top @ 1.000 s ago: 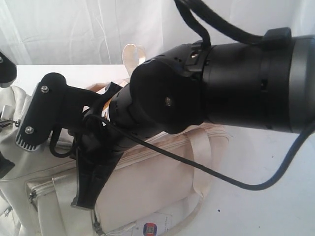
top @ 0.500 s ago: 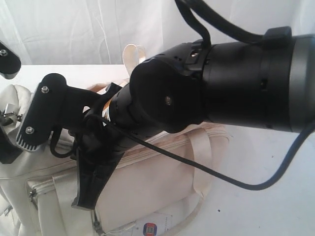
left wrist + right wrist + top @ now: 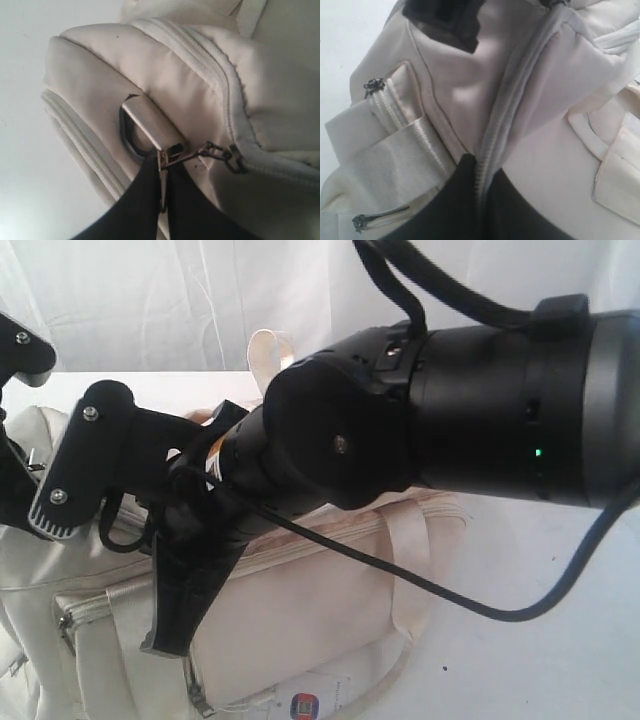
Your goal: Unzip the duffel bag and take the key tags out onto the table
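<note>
Zipped duffel bag (image 3: 320, 620) is hiding its contents.
Left gripper (image 3: 163, 172) is clamping the zipper pull (image 3: 170, 149); right gripper (image 3: 480, 171) is squeezing the zipper seam (image 3: 515, 90).

robot lab setup, plain white table (image 3: 545, 675), white cloth backdrop (image 3: 150, 300), black robot arm (image 3: 480, 410) close to camera

Exterior camera looks past the near right arm (image 3: 450, 410) onto the duffel bag (image 3: 320, 610) both wrist cameras hug closely.
</note>
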